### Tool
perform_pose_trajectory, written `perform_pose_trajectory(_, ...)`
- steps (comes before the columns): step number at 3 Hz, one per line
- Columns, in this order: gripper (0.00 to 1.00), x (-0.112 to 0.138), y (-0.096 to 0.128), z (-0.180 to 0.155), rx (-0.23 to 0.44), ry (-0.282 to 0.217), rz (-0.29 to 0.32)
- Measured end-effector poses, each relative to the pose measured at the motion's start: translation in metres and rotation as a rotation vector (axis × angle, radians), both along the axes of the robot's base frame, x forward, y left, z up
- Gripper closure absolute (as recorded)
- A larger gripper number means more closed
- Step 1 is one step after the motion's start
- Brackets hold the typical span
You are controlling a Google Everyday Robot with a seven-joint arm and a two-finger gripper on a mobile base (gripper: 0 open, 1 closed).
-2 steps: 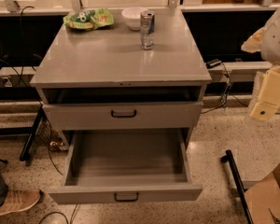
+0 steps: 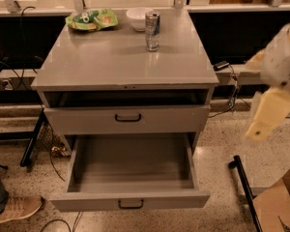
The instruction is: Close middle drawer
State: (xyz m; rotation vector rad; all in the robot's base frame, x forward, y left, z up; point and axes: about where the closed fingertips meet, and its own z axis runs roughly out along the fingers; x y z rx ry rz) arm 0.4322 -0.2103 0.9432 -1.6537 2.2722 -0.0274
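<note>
The middle drawer (image 2: 130, 170) is a wide grey box tray, pulled far out of the grey cabinet (image 2: 125, 64) toward me and empty inside. Its low front panel carries a small black bar handle (image 2: 131, 204). Above it, the taller-fronted grey drawer (image 2: 127, 119) with a larger black handle stands slightly out. My gripper (image 2: 267, 117) shows as a blurred cream shape at the right edge. It hangs in the air to the right of the cabinet, apart from both drawers and higher than the upper one.
On the cabinet top stand a silver can (image 2: 152, 30), a white bowl (image 2: 138, 18) and a green snack bag (image 2: 92, 20). A black bar (image 2: 242, 185) and a cardboard box (image 2: 278, 209) lie on the floor at the right. A person's shoe (image 2: 14, 209) is at the lower left.
My gripper and arm have moved down and a little left, closer to the cabinet's right side. Both drawers stand as before.
</note>
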Motion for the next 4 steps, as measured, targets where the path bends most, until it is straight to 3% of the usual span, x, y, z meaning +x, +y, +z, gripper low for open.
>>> perform_pose_trajectory(1,0.00,-0.018,0.019,-0.059,0.156,0.042,-0.107)
perform_pose_trajectory(2,0.00,-0.021,0.020,-0.085,0.178,0.041,-0.137)
perform_pose_trajectory(3,0.00,-0.021,0.020,-0.086,0.178,0.042,-0.137)
perform_pose_trajectory(4,0.00,-0.025,0.029,-0.143,0.207,0.136,-0.148)
